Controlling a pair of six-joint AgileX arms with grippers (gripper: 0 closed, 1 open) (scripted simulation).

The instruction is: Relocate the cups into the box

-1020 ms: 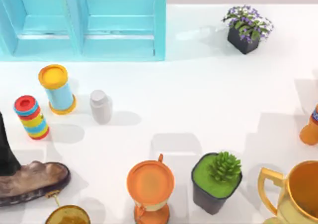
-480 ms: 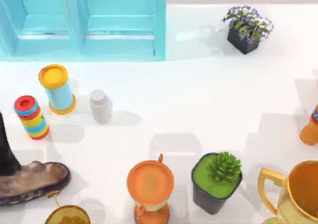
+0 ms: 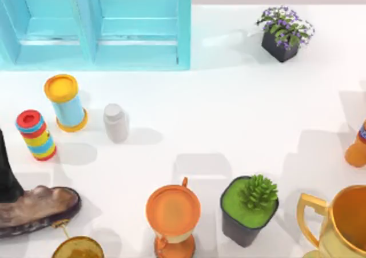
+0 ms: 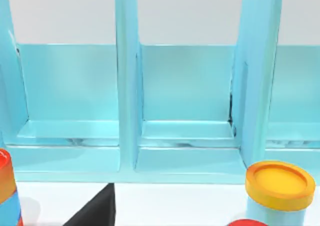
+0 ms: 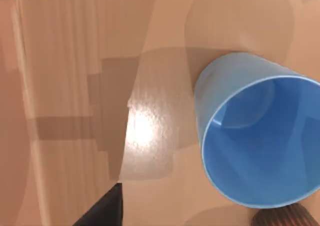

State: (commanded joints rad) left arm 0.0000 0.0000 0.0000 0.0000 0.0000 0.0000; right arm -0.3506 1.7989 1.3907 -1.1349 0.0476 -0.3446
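Note:
The blue cup rests on a brown wood-like surface in the right wrist view, its open mouth turned toward the camera. The ribbed pinkish-brown cup peeks in at the frame's edge just beside it. A dark part of my right gripper shows some way off from the blue cup, with nothing seen in it. The light-blue box, split into compartments, stands at the table's back left. The left wrist view looks into the box, with a dark part of my left gripper in front of it.
On the white table stand a yellow-lidded blue can, a striped red-topped can, a grey capped bottle, a brown shoe, an orange trophy cup, a green potted plant, a gold trophy cup and a purple flower pot.

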